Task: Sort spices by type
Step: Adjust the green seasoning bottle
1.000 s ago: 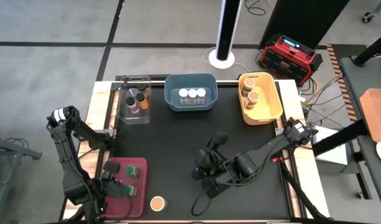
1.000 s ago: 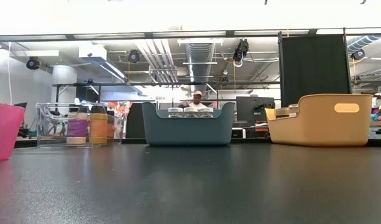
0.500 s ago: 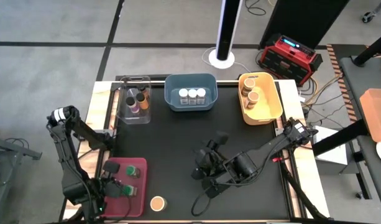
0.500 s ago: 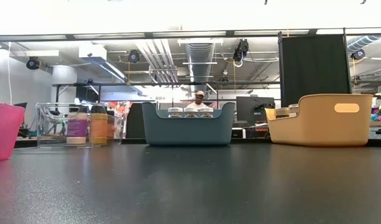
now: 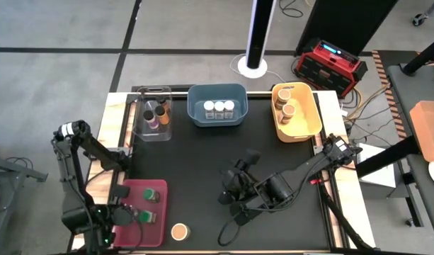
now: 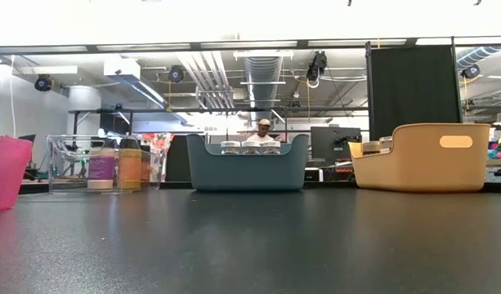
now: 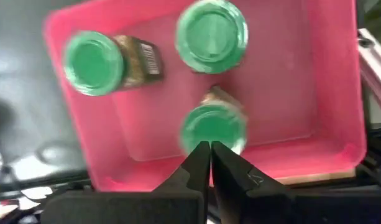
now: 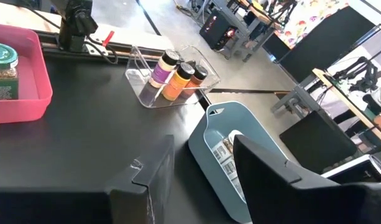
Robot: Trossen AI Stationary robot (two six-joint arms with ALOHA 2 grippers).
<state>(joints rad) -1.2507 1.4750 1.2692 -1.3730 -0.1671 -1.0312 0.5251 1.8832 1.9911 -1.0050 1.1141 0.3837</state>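
Note:
Three green-lidded spice jars (image 7: 213, 127) stand in the red bin (image 5: 135, 191) at the table's near left. My left gripper (image 7: 209, 147) is shut and hovers over the bin's left side (image 5: 124, 212), just above one green lid; I cannot tell whether it touches. One tan-orange-lidded jar (image 5: 179, 231) stands on the table beside the red bin. My right gripper (image 5: 232, 190) waits open over the table's middle (image 8: 199, 168). Dark-lidded jars (image 5: 155, 113) stand in the clear bin, white-lidded jars (image 5: 219, 108) in the blue bin, and tan-lidded jars (image 5: 286, 106) in the yellow bin.
The clear bin (image 5: 151, 131), blue bin (image 5: 217, 122) and yellow bin (image 5: 305, 124) line the far edge. The black tabletop between them and the arms is bare. Beyond the far edge, a person (image 6: 264, 124) shows in the room behind the table.
My left arm has drawn back a little toward the table's left and near edges, taking the gripper from over the red bin's middle toward its left side. The jars have stayed put.

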